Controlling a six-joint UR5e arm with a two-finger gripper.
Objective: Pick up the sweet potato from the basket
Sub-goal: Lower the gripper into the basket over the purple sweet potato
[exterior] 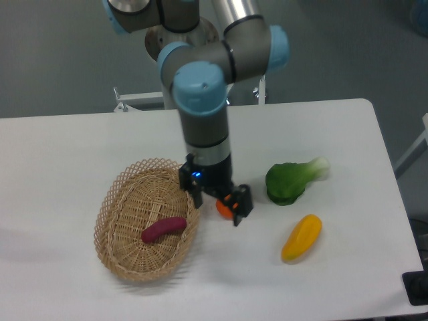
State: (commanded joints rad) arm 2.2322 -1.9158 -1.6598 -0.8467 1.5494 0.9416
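Sweet potato point(164, 229) inside basket point(114, 200)

Even, soft overhead light; the broad white table point(80, 147) is bright without glare; faint shadows sit under the oval woven wicker basket point(117, 261); the whole picture is slightly soft, fine detail blurred.

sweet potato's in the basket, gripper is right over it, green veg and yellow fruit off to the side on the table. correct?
Not quite. The gripper isn't over the sweet potato; the camera view shows it outside the basket, beside the rim on the side toward the vegetables, at a small orange item. The rest holds: the sweet potato lies in the basket, with the green vegetable and yellow fruit on the table.
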